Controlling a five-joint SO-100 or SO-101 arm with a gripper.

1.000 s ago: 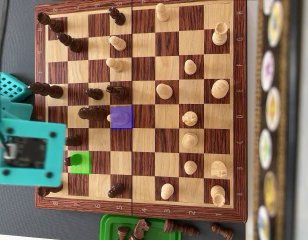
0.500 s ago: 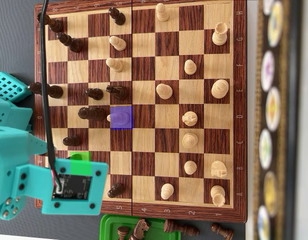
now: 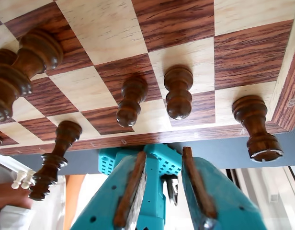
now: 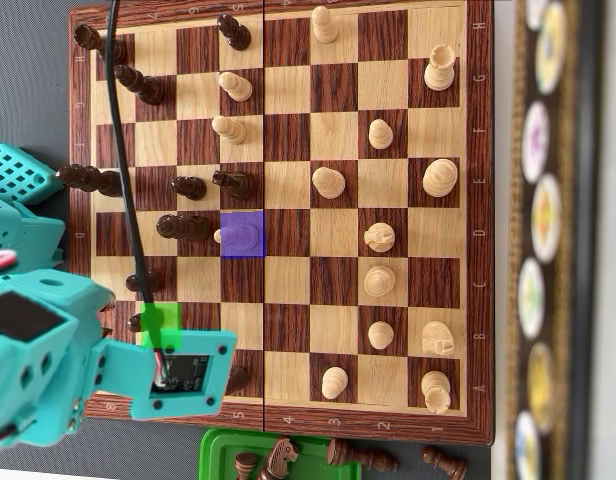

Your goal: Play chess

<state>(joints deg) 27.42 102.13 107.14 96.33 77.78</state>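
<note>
While the jaws stand spread with nothing between them in the wrist view, the step in hand looks to be the reach for a dark piece, so take it slowly. The board (image 4: pixel 478 200) fills most of the overhead view, and the arm (image 4: pixel 48 350) hangs over its lower-left corner, with the green tray (image 4: pixel 223 450) of captured pieces just below the board's edge. The gripper (image 3: pixel 163 155) sits low, just inside the board's rim, facing the back-rank rook (image 3: pixel 255 127) and two dark pawns (image 3: pixel 130 100) that stand side by side. In the overhead view a green square (image 4: pixel 166 322) marks a dark pawn (image 4: pixel 138 322) near the left rim, and a purple square (image 4: pixel 242 234) under a light pawn lies well apart toward the centre; I judge these the piece to move and its target. Which of the two pawns in the wrist view is the marked one I cannot tell for sure. Centre the open jaws on that pawn's head, come down straight between its neighbours, close gently on the neck, then lift clear before crossing other pieces.
</note>
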